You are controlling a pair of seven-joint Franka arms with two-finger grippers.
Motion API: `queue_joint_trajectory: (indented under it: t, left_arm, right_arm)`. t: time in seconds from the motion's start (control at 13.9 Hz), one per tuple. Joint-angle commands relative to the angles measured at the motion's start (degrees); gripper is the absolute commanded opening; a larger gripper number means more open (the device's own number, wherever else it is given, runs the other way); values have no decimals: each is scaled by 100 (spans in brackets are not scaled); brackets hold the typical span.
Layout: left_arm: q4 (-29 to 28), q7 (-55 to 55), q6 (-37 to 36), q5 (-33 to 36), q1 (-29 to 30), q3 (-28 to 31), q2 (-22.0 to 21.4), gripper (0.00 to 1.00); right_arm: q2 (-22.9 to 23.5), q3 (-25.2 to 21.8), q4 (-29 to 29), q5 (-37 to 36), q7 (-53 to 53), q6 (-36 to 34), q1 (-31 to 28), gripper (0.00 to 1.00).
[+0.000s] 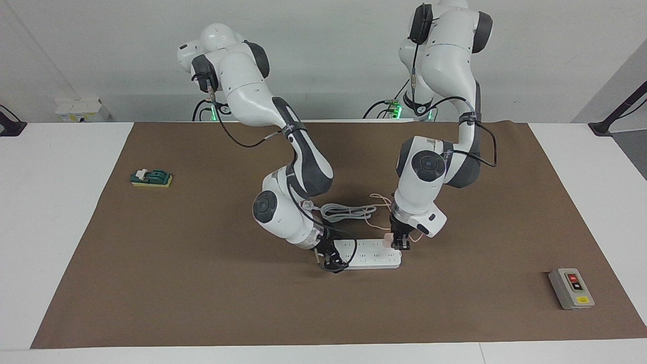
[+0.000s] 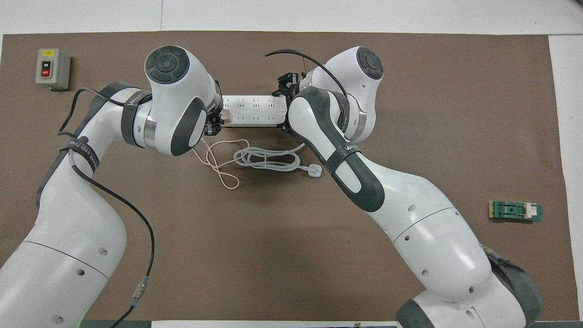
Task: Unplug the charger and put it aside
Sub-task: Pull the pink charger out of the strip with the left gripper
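The white power strip (image 1: 371, 257) lies on the brown mat, also seen in the overhead view (image 2: 253, 109). The pale pink charger (image 1: 388, 242) sits plugged in at the strip's end toward the left arm and also shows from above (image 2: 226, 117). Its thin pink cable (image 2: 218, 168) loops on the mat nearer to the robots. My left gripper (image 1: 400, 243) is down at the charger and looks shut on it; it also shows in the overhead view (image 2: 214, 124). My right gripper (image 1: 331, 259) straddles the strip's other end and grips it, as seen from above too (image 2: 283, 107).
The strip's thick white cord (image 1: 349, 210) lies coiled beside the pink cable, its plug (image 2: 314, 171) at the end. A grey switch box (image 1: 571, 288) sits toward the left arm's end. A green-and-yellow block (image 1: 151, 178) sits toward the right arm's end.
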Motion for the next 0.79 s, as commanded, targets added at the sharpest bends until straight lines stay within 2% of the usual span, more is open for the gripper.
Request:
queue_joint_trajectory:
  t: [0.0, 0.29, 0.5, 0.58, 0.65, 0.72]
  left_arm:
    - [52, 378, -612, 160, 88, 119, -409, 0]
    - [150, 1063, -1236, 12, 675, 75, -962, 0]
    - [141, 2274, -2017, -191, 1247, 102, -1489, 0]
    - [141, 2739, -2308, -191, 1484, 110, -1621, 0]
    - [115, 3257, -2545, -200, 1764, 110, -1762, 0]
    - [88, 3837, -2739, -200, 2089, 110, -1885, 0]
  right_arm:
    - [240, 29, 16, -115, -126, 387, -8, 45]
    - [239, 29, 16, -124, -126, 387, -8, 45]
    - [231, 29, 16, -133, -126, 387, -8, 46]
    - [231, 29, 16, -142, -117, 387, -8, 49]
    - [231, 29, 25, -150, -108, 378, 9, 56]
    - [222, 29, 25, -151, -91, 352, 9, 76]
